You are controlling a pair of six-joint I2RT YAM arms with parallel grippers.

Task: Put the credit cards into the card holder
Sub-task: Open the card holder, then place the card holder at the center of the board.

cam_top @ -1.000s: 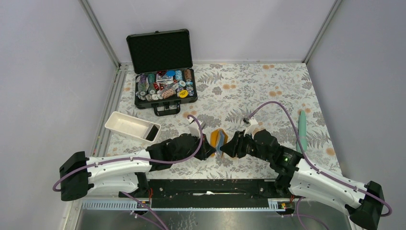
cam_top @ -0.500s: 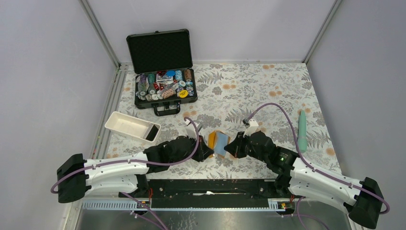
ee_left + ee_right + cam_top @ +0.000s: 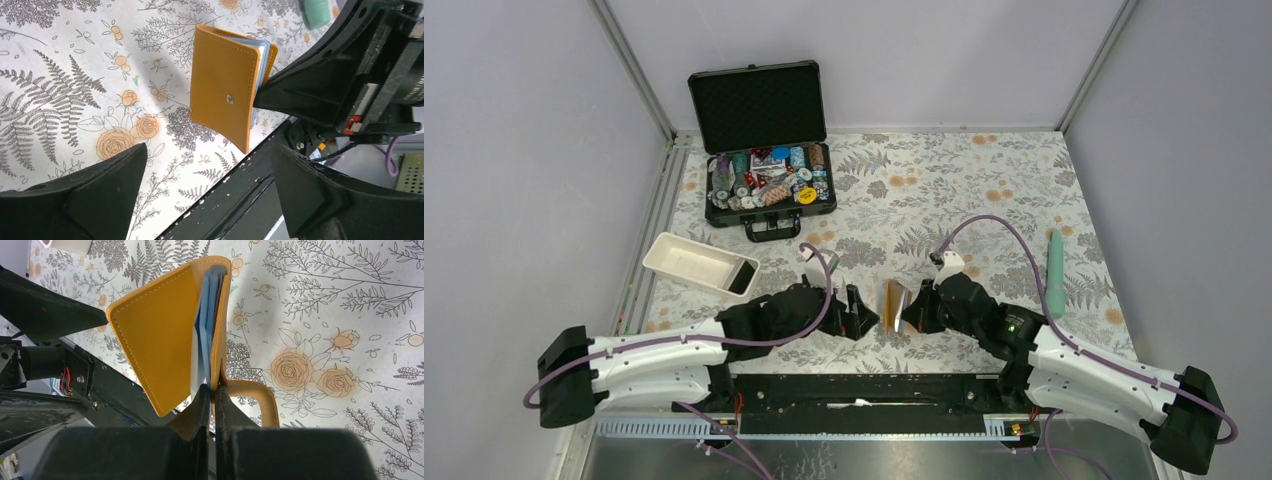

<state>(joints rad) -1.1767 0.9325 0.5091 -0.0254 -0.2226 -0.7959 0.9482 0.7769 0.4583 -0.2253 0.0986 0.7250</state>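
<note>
Black case (image 3: 764, 150): open, lid upright, on floral tabletop (image 3: 984, 180). Inside case: poker chips (image 3: 769, 188), mixed colours, in rows and loose. White tray (image 3: 686, 262): just nearer than case, slightly left, apart from it, angled. Teal-green stick-shaped tool (image 3: 1055, 272): well right of case, lying flat.

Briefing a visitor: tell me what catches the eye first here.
The orange wallet stands out at the table's near middle, pinched by the shut right gripper. The left gripper is wide open just beside it, not touching. At the far left, an open black case is full of colourful poker chips.
</note>
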